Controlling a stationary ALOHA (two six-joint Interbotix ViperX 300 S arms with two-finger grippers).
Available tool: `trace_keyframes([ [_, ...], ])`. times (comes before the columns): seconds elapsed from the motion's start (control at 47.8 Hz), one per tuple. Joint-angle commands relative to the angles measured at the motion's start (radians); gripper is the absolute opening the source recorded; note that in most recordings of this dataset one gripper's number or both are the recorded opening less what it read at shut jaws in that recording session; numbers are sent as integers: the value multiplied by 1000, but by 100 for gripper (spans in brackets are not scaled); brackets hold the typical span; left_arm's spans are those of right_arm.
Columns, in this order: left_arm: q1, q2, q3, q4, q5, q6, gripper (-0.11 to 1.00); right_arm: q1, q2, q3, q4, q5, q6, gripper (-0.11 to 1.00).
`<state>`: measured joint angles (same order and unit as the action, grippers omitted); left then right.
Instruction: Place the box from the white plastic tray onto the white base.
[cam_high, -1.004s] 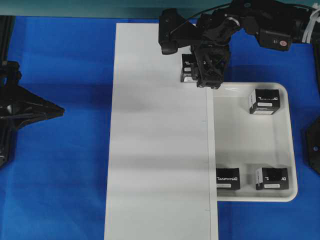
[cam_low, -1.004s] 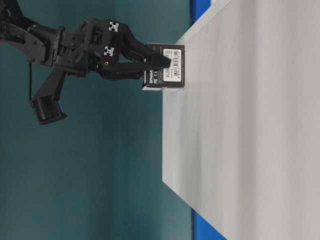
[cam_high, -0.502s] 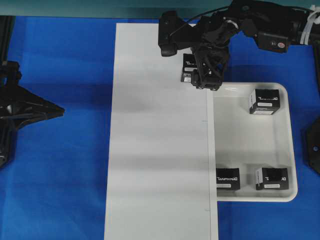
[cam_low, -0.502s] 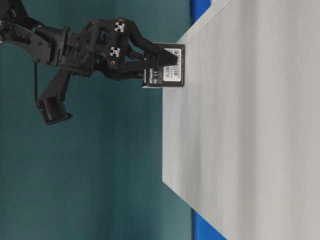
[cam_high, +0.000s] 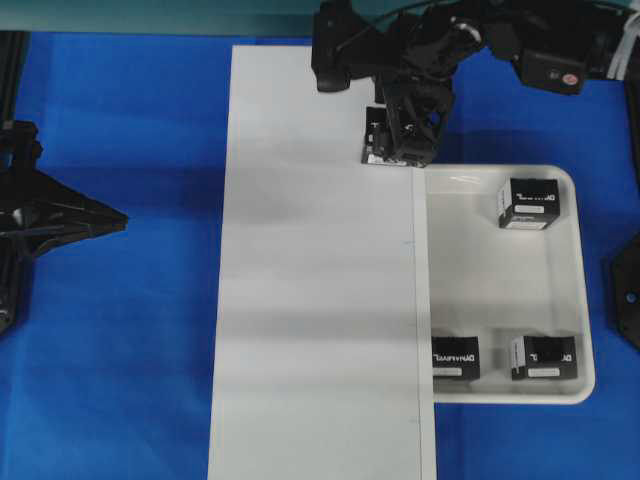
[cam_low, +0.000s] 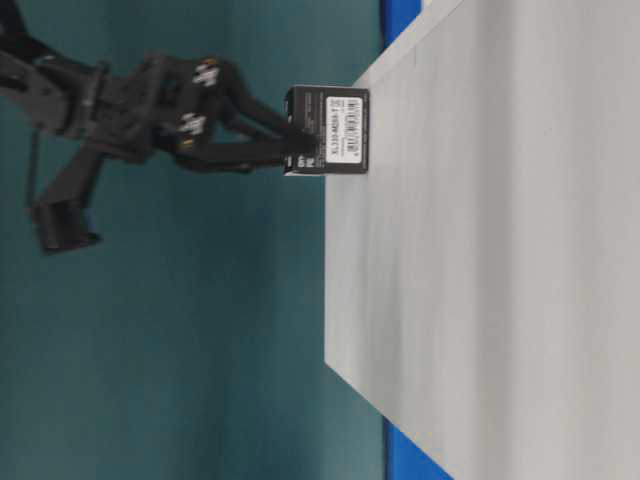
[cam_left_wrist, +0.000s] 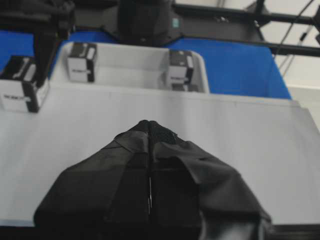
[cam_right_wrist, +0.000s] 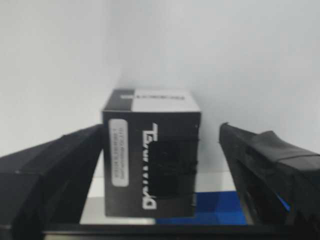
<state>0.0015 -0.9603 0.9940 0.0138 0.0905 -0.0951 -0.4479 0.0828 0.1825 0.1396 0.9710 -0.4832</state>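
The box (cam_high: 377, 135) is sitting on the white base (cam_high: 320, 280), close to its far right corner, just beside the white plastic tray (cam_high: 572, 290). The right claw (cam_high: 411, 130) is being held above the box with its fingers (cam_right_wrist: 50, 170) spread apart. In the right wrist view, a gap is seen between the box and the finger on the right side, while the finger on the left is very near the box or touching it; which one cannot be told. 3 other boxes (cam_high: 528, 203) are lying in the tray. The left claw (cam_left_wrist: 150, 125) is being kept together, high over the blue cloth, well apart from the box.
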Motion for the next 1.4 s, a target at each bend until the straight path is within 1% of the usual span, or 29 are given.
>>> trace_keyframes([
  [0.0, 2, 2, -12, 2, -2, -2, -7, 6, -29, -35, 6, 2, 14, 97],
  [0.23, 0, -6, -9, 2, -2, -2, -7, 18, -137, -35, 18, -3, 74, 97],
  [0.377, -2, -11, -11, 2, -2, -3, -7, 34, -216, -17, 40, -23, 112, 97],
  [0.523, -11, -11, -9, 2, -2, -3, -7, 52, -313, 29, 71, -77, 160, 97],
  [0.628, -15, -11, -11, 3, -3, -6, -7, 63, -390, 92, 95, -155, 202, 97],
  [0.753, -17, -9, -9, 3, -3, -20, -7, 71, -486, 207, 98, -285, 241, 97],
  [0.921, -17, -11, -9, 2, -2, -37, -7, 100, -614, 336, 98, -420, 256, 97],
  [1.109, -18, -12, -9, 3, -8, -43, -7, 155, -729, 443, 98, -471, 287, 97],
  [1.234, -15, -15, -9, 2, -3, -31, -7, 195, -807, 528, 98, -502, 308, 97],
  [1.381, -2, -38, 6, 2, -9, -38, -7, 252, -893, 603, 98, -609, 336, 97],
])
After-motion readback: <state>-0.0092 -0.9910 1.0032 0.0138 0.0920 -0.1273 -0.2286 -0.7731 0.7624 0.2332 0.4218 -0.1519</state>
